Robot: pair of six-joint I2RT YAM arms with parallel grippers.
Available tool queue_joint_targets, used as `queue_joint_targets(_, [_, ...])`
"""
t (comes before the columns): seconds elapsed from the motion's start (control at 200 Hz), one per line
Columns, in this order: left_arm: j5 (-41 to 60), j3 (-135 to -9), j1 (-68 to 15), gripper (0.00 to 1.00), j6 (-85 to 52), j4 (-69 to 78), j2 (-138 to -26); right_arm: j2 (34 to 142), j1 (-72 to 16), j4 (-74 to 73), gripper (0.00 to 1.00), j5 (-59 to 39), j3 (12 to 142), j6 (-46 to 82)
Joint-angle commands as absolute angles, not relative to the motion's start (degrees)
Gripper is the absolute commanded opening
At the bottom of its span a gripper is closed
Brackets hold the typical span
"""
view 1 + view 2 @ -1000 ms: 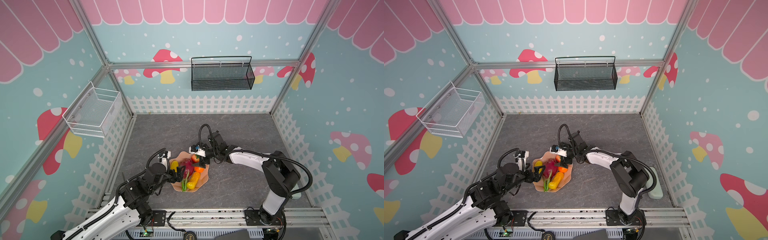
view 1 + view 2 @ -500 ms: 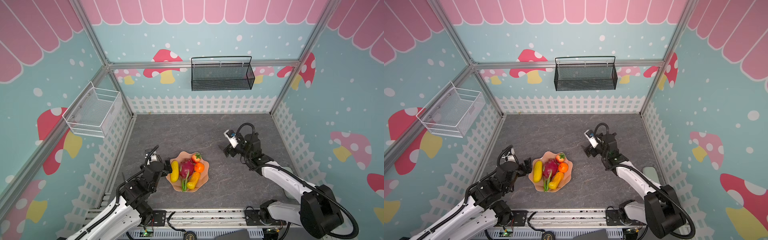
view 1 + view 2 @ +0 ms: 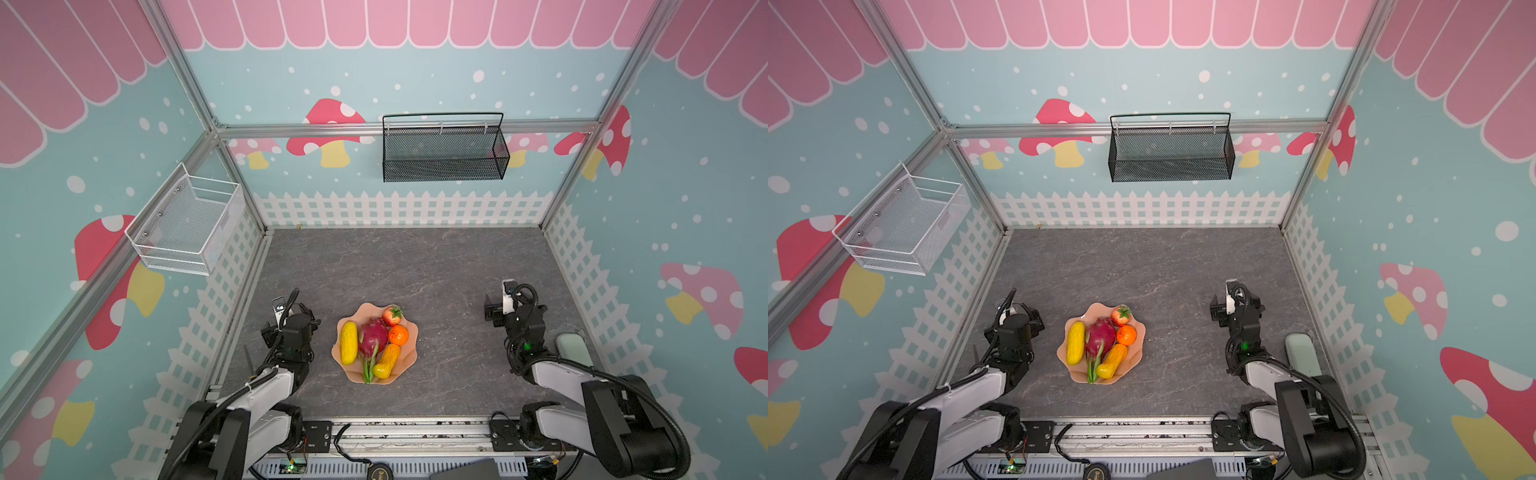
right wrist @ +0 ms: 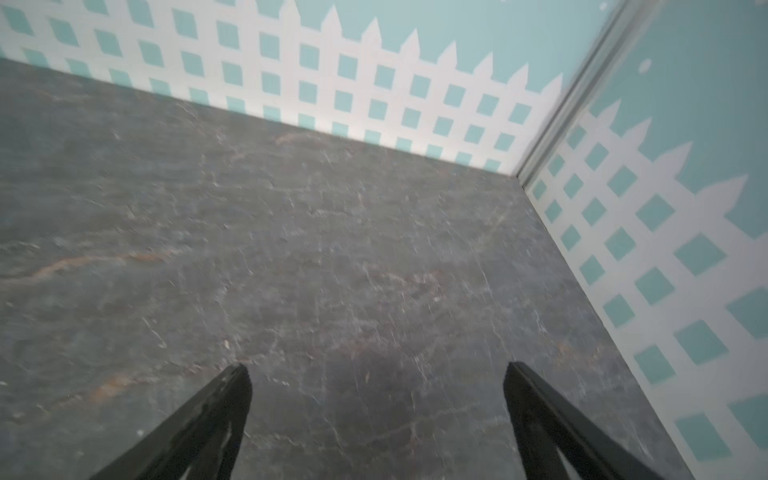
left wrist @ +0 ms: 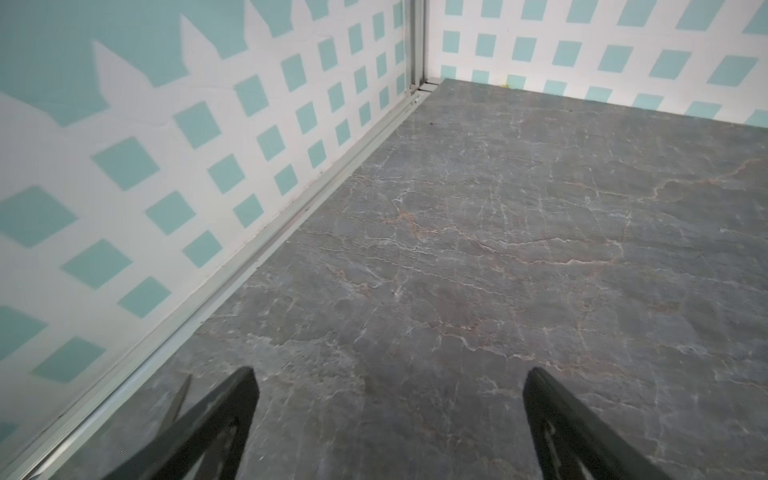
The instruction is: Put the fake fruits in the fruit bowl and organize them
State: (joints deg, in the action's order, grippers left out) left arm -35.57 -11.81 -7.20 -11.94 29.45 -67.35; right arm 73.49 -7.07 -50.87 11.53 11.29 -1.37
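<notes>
Salmon-pink fruit bowl (image 3: 409, 353) (image 3: 1137, 353) sits on the grey stone-look tabletop (image 3: 415, 266), close to the front edge and between the two arms, nearer the left one. All five fake fruits lie inside its wavy rim, packed side by side:
- The yellow oblong (image 3: 348, 343) is on the left.
- The dragon fruit (image 3: 372, 334) is in the middle, its green tips reaching the front rim.
- The strawberry (image 3: 391, 315) is against the back rim.
- The orange (image 3: 398, 334) is just right of the dragon fruit.
- The gourd shape (image 3: 387, 360) is front right, touching the green tips.

Bare tabletop runs all round the bowl, with the widest stretch toward the back fence-print wall.

The left gripper (image 5: 388, 374) is left of the bowl and apart from it, close to the left wall. Its jaws are spread wide and hold nothing, with only tabletop between the fingers. The wall's metal floor rail (image 5: 291, 216) runs right alongside, so room is tight on that side.

The right gripper (image 4: 376, 370) is well right of the bowl, with a bigger gap. Its jaws are also wide and empty. Its wrist view is blurred and faces the back right corner.

A pale green pad (image 3: 571, 349) lies beside the right arm, against the right wall. The white wire basket (image 3: 187, 224) on the left wall and the black mesh basket (image 3: 444, 149) on the back wall both hang above the table.
</notes>
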Motion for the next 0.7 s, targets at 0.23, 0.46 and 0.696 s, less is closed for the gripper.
queue_joint_targets(0.23, [-22.0, -13.2, -4.7, 1.00, -3.0, 72.4, -90.2, 86.6, -0.2, -80.0, 0.98, 2.4, 8.6, -1.5])
queue_joint_targets(0.46, [-22.5, -19.8, -5.6, 1.00, -3.1, 55.1, -87.5, 87.1, -0.3, -74.0, 0.98, 1.5, 11.9, -1.7])
queue_joint_targets(0.696, [-24.1, -21.2, -6.5, 1.00, -2.1, 54.5, -88.7, 87.1, -0.3, -74.1, 0.98, 1.5, 11.9, -1.7])
